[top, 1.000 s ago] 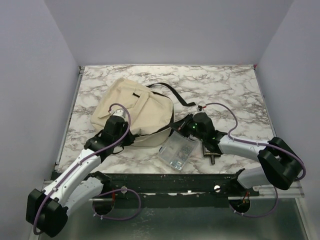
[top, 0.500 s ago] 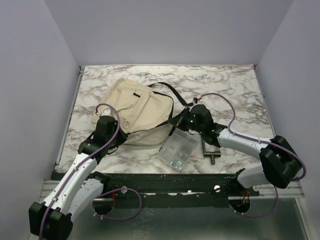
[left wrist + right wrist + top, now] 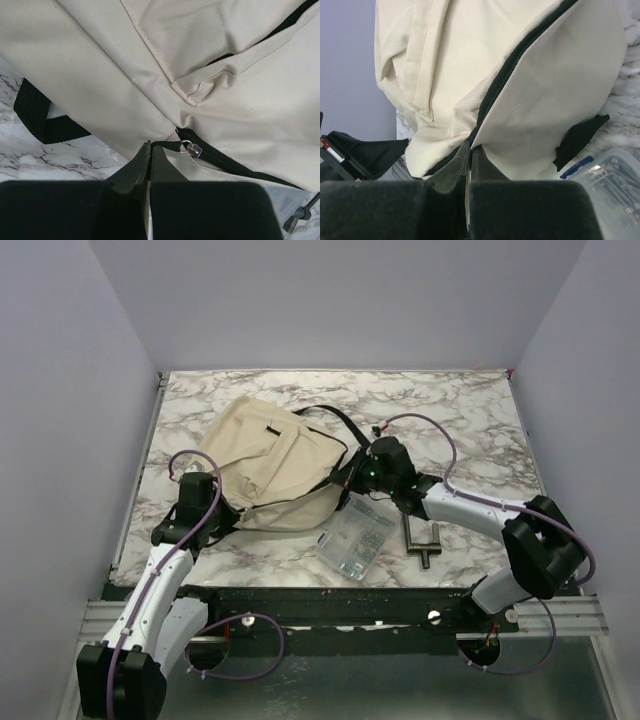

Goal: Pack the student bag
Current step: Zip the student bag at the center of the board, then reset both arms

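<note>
**Bag** (image 3: 270,455): far-left part of the table (image 3: 450,410), the largest item. It has stayed in place over the last second. A dark zip (image 3: 505,80) line now shows along its near side.

**Left pincer** (image 3: 150,150): clenched. A second ago it sat over the bag; it has since drawn back left, to the bag's near-left corner. The black zip tape runs right into my fingertips and the zip pull (image 3: 191,148) lies just beside them, so I judge that I am pinching the zip's end. Fabric puckers toward the grip.

**Right pincer** (image 3: 468,147): clenched. It has moved only a little, staying at the bag's right end. The zip's middle stretch meets my fingertips there, and I judge it nipped between them.

**Pouch**: clear, on the table just near-right of the bag, unmoved.

**T-shaped metal piece** (image 3: 422,540): right of the pouch, unmoved.

**Meaning for the task**: I now hold the bag at one end of the zip and partway along it, so the line can be drawn taut. I take the opening of the bag as the step in hand. The mouth is barely parted, and both loose items still lie outside the bag.
</note>
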Controlling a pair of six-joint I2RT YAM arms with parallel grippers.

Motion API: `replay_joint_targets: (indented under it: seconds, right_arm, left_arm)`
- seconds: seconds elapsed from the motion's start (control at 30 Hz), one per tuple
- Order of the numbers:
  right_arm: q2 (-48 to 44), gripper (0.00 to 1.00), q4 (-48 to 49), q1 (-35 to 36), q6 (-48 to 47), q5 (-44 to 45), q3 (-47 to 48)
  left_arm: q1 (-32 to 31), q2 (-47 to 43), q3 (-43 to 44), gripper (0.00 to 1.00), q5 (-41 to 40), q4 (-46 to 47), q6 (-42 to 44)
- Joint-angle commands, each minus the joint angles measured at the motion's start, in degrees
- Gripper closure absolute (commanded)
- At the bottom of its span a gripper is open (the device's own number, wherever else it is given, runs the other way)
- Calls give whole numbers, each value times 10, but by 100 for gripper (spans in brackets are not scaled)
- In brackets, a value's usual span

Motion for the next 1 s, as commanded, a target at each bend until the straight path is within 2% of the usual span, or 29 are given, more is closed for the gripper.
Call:
replay_joint_targets:
  seconds: [0.0, 0.07, 0.1, 0.2, 0.23, 0.3, 0.4, 0.53, 0.63, 0.7, 0.97]
  right_arm:
    - [28, 100, -9, -9, -46, 0, 54]
    - [49, 100, -34, -8, -63, -12, 87]
    - [62, 100, -46, -8, -70, -16, 104]
    - [96, 98, -99, -8, -106, -7, 172]
    - [103, 95, -137, -8, -119, 3, 191]
    - [113, 84, -189, -9, -149, 21, 230]
    - [112, 51, -280, -9, -188, 53, 277]
    - [54, 34, -375, -9, -227, 134, 287]
    - [-29, 20, -416, -9, -256, 168, 265]
    - [-85, 14, -446, -9, -277, 172, 259]
    - [-292, 5, -515, -9, -301, 214, 288]
  left_arm:
    - [22, -10, -4, 100, 19, 9, 0]
    - [21, -24, 6, 100, 7, 10, 13]
    - [22, -29, 12, 96, 7, 10, 20]
    - [22, -37, 31, 56, 7, 9, 33]
    - [21, -40, 39, 46, 7, 7, 33]
    - [21, -48, 51, 36, 26, 6, 37]
    - [21, -66, 76, 33, 69, 6, 54]
    - [21, -91, 117, 32, 138, 22, 75]
    - [19, -100, 150, 31, 203, 47, 87]
    - [17, -103, 177, 31, 267, 69, 101]
    - [-3, -114, 258, 29, 412, 181, 132]
